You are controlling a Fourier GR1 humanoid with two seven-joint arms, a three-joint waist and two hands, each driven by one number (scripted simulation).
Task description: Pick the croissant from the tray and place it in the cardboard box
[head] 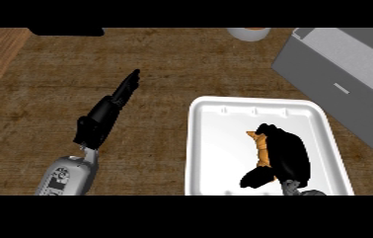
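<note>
head view, looking steeply down on the wooden counter (182, 74). my right hand (287, 158) is over the white tray (218, 148), fingers and thumb curled round the croissant (259, 148); only an orange strip of it shows along the hand's left side, the rest is hidden. the croissant sits in the tray's right half, toward the near edge; i cannot tell whether it rests on the tray floor or is lifted off it. my left hand (109, 111) lies well apart to the left over bare counter, fingers straight and together, pointing away up and right, holding nothing. the left forearm (69, 175) carries small dark markings on its grey shell, too small to read. a grey box (328, 74) stands at the far right, beyond the tray's corner, with a pale slot-like mark on the side facing the tray, no legible writing. a pale round object (249, 33) is cut off by the far edge.
</note>
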